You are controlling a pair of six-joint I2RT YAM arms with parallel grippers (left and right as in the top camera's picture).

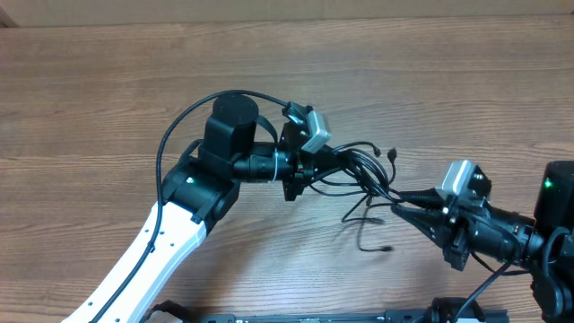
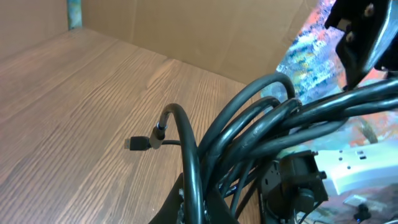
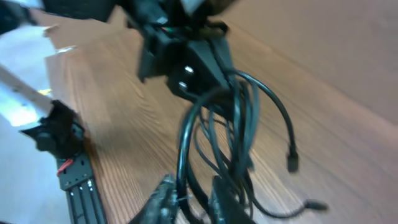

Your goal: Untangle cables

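Note:
The cables point(image 1: 363, 175) are a knot of thin black cords in the middle of the table, between my two grippers. My left gripper point(image 1: 332, 161) comes in from the left and is shut on the bundle. Seen from the left wrist, the cords point(image 2: 249, 130) fan up out of that gripper point(image 2: 199, 211), and one plug end point(image 2: 137, 143) sticks out to the left. My right gripper point(image 1: 405, 206) is still closing on strands from the right. In the blurred right wrist view its jaws point(image 3: 196, 202) stand narrow with strands point(image 3: 183, 143) between them. Loose plug ends point(image 3: 292, 163) hang to the right.
A cardboard wall point(image 1: 269, 11) runs along the back of the wooden table. A black rail point(image 1: 359, 316) lies along the front edge. A white robot arm link shows beyond the table in the left wrist view. A loose cord end point(image 1: 381, 247) trails toward the front.

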